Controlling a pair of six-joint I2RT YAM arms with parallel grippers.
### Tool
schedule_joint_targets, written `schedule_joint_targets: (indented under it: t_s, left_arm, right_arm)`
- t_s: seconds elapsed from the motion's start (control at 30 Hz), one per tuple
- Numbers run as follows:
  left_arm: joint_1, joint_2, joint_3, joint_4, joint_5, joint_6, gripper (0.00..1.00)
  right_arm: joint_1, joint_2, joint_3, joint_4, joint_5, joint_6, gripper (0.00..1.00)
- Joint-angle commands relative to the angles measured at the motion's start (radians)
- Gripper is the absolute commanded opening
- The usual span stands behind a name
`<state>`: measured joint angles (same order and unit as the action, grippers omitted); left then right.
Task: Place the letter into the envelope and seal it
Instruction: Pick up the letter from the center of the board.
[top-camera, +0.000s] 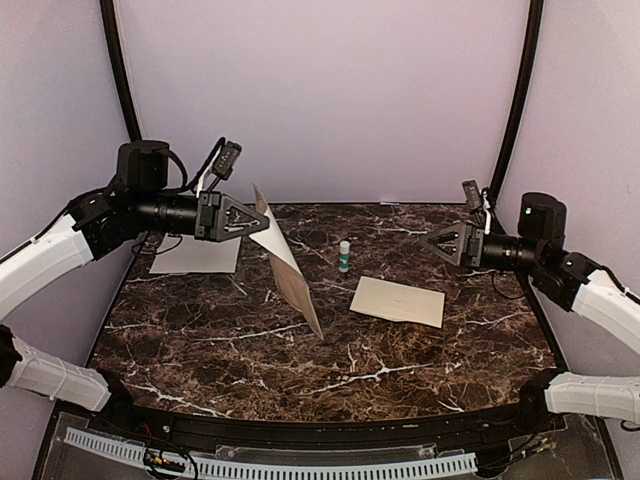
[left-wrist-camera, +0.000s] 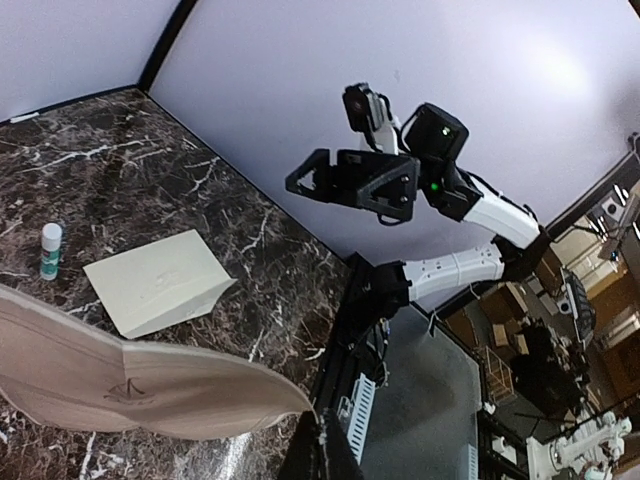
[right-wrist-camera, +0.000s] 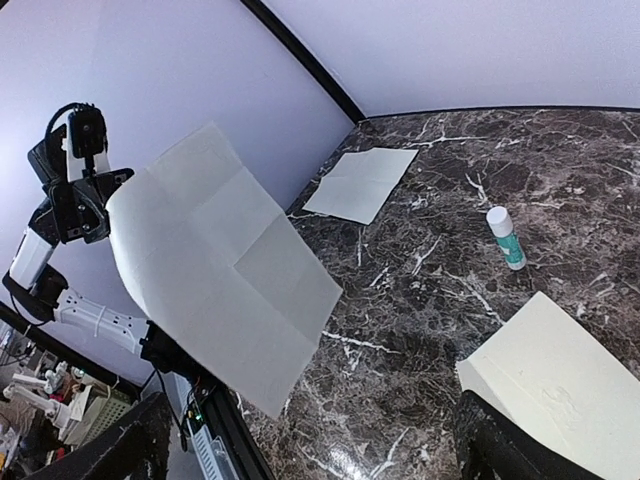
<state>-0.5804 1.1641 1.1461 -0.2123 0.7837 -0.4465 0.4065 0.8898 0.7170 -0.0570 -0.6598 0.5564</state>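
My left gripper (top-camera: 262, 225) is shut on the upper corner of the letter (top-camera: 290, 270), a large white creased sheet. The sheet hangs slanted, its lower corner near the tabletop at mid-table. In the right wrist view the letter (right-wrist-camera: 220, 270) shows cross-shaped fold lines. In the left wrist view it (left-wrist-camera: 120, 380) curves away from the gripper (left-wrist-camera: 318, 440). The cream envelope (top-camera: 397, 300) lies flat right of centre and also shows in both wrist views (left-wrist-camera: 150, 282) (right-wrist-camera: 560, 390). My right gripper (top-camera: 425, 240) is open and empty, raised above the table beyond the envelope's right end. Its fingers (right-wrist-camera: 500, 440) stand wide apart.
A small glue stick (top-camera: 344, 256) with a white cap stands upright behind the envelope, between the two grippers. Another white sheet (top-camera: 195, 255) lies flat at the back left of the dark marble table (top-camera: 250, 370). Curved black poles rise at both back corners.
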Motion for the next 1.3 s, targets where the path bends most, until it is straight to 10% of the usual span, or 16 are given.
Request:
schedule_joint_targets:
  t_s: [0.0,0.43,1.27]
  left_arm:
    - [-0.131,0.068,0.132,-0.063,0.001,0.070,0.00]
    - [-0.371,0.192,0.421,-0.379,-0.048,0.207,0.00]
    - [-0.487,0.308,0.661,-0.654,-0.064,0.310,0.00]
  right_arm:
    - [0.055,0.041,0.043,0.108,-0.009,0.016,0.94]
    - [0.072,0.169,0.116,0.185,-0.168,-0.051,0.99]
    - [0.202,0.342,0.175,0.325,-0.361,-0.063,0.98]
